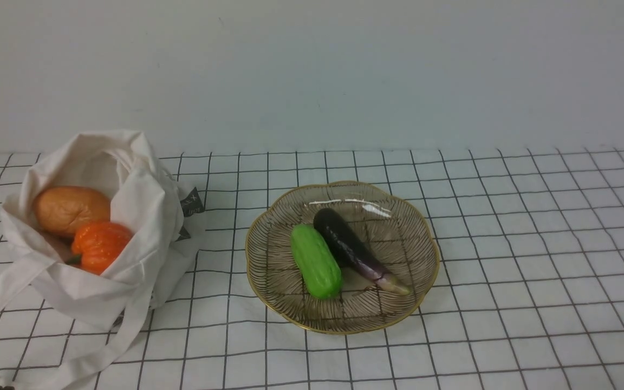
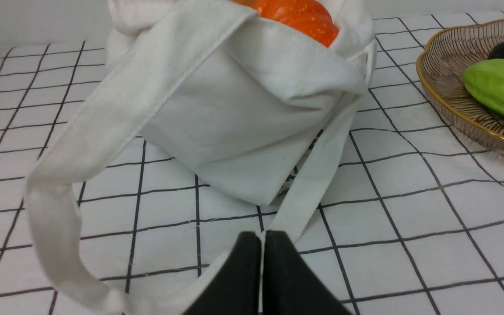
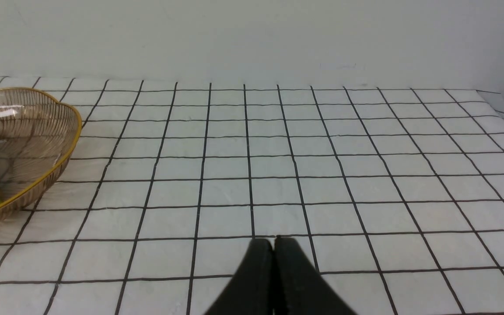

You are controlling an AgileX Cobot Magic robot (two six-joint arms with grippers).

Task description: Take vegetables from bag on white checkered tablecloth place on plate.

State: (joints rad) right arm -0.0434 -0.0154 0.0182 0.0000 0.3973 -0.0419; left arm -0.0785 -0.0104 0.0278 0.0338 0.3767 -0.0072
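The orange pepper (image 1: 99,245) and tan-brown lump (image 1: 71,210) sit in the bag (image 1: 144,216) at the front view's left; the cucumber (image 1: 316,261) and eggplant (image 1: 351,246) lie on the plate (image 1: 268,292) at centre. Both look glossy, probably light and slippery; grip the pepper across its ridged middle. Left pincer (image 2: 262,245) and right pincer (image 3: 274,249) are both clenched, holding nothing.

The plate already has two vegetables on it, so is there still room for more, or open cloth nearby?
On the plate, bare glass lies behind and right of the eggplant; the cucumber fills the left. The tablecloth right of it is open.
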